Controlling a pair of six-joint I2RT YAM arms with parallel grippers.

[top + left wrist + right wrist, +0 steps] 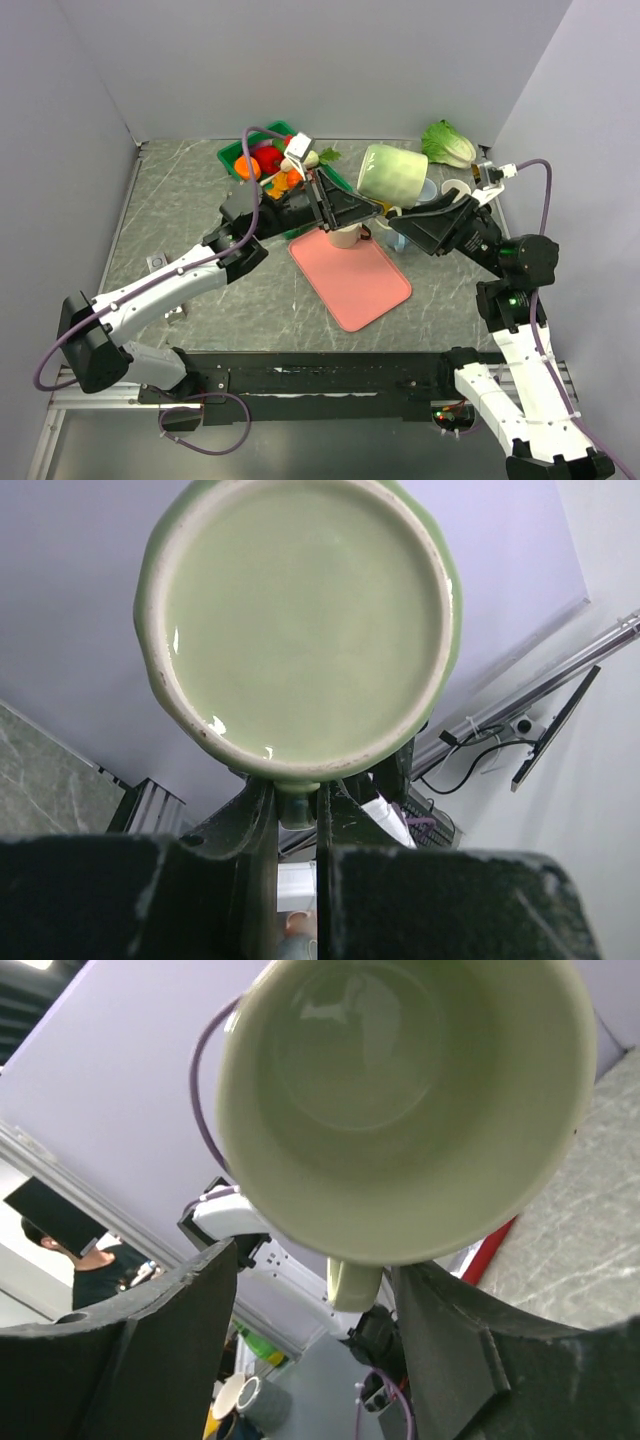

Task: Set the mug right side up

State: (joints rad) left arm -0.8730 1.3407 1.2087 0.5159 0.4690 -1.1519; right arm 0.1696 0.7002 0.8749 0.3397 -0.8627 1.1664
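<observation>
The pale green mug point(392, 172) hangs in the air above the far edge of the pink board, lying roughly on its side. My left gripper point(372, 210) is shut on the mug's handle. In the left wrist view I see the mug's base point(300, 620), with the handle pinched at my left gripper point(298, 802). My right gripper point(398, 224) is open just under the mug from the right. In the right wrist view the mug's open mouth point(400, 1090) faces the camera. Its handle point(354, 1285) hangs between the wide-apart fingers of my right gripper point(315, 1285), touching neither.
A pink cutting board point(352, 278) lies at the table's middle, with a beige cup point(343, 237) at its far edge. A green basket point(232, 157) of vegetables stands at the back. A lettuce point(448, 143) and two cups point(450, 188) sit at the back right.
</observation>
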